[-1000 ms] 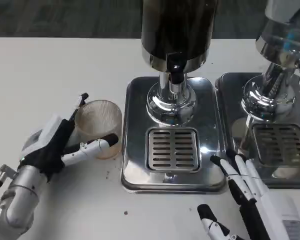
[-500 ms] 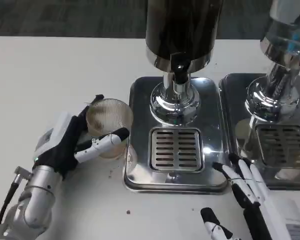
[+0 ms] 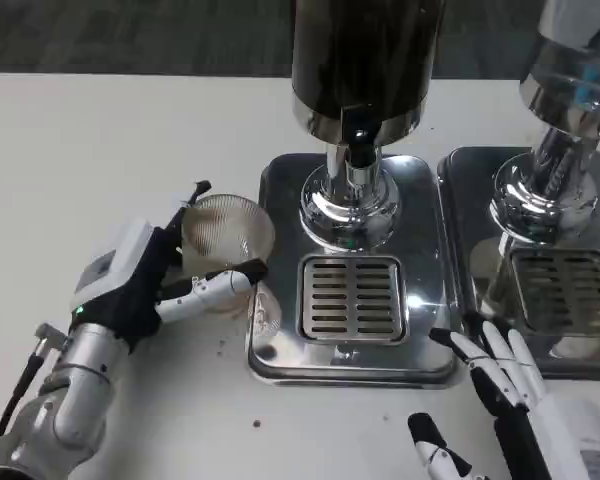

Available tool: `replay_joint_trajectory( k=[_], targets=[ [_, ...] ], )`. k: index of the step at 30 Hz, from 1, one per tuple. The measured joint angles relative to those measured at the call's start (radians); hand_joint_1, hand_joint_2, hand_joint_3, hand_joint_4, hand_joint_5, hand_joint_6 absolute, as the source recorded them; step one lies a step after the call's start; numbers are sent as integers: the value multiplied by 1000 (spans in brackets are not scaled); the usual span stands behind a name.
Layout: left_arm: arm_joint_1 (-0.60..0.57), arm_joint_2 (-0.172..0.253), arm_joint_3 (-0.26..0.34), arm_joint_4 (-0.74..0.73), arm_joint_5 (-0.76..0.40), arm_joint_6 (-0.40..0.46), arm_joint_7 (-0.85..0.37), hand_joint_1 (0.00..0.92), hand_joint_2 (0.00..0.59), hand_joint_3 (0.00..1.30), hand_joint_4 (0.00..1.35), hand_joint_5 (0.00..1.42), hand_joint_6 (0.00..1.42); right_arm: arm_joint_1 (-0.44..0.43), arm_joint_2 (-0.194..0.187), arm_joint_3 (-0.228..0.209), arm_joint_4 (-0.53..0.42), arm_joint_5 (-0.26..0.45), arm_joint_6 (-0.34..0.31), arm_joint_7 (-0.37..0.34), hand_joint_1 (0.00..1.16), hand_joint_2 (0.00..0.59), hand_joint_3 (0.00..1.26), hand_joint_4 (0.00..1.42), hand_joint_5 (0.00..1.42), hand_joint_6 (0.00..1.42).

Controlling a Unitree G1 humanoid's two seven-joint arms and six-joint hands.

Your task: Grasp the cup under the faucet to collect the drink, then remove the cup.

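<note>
The cup [image 3: 226, 240] (ribbed, clear) is between the left hand's closing fingers — just beside the drip tray [image 3: 280, 340], left of the faucet [image 3: 357, 135]. The right hand [image 3: 505, 395] is held with fingers [image 3: 470, 352] spread, holding nothing — near the tray's front corner.

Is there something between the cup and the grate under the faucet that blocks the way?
Nothing visible blocks it. The left hand is closing around the cup beside the tray's left edge; the grate under the faucet is bare. Only the tray's low rim lies between.

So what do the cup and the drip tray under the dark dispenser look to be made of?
The clear ribbed cup between the left robot hand's fingers looks like thin transparent plastic: see-through, fine vertical ridges. The shiny silver drip tray looks like polished metal, probably stainless steel: mirror-like reflections, slotted grate.
</note>
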Motion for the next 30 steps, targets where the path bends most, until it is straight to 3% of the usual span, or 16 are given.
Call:
replay_joint_trajectory(
  k=[6,12,21,30],
  targets=[
    [0,14,-23,0,26,9,24,268,31,75,207,426,458,-6,5,-5,1,11,-6,0,272,383,196,51,10,195],
    [-2,18,-31,2,44,19,59,324,49,167,311,553,683,-9,6,-12,1,23,-12,0,271,386,203,53,13,195],
    [-2,14,-36,3,54,35,114,347,75,278,437,685,818,-8,6,-22,1,32,-18,0,270,387,209,54,15,211],
    [5,11,-36,3,56,42,148,348,111,451,630,906,1070,-7,6,-23,3,44,-31,0,270,387,209,61,15,214]
  ],
)
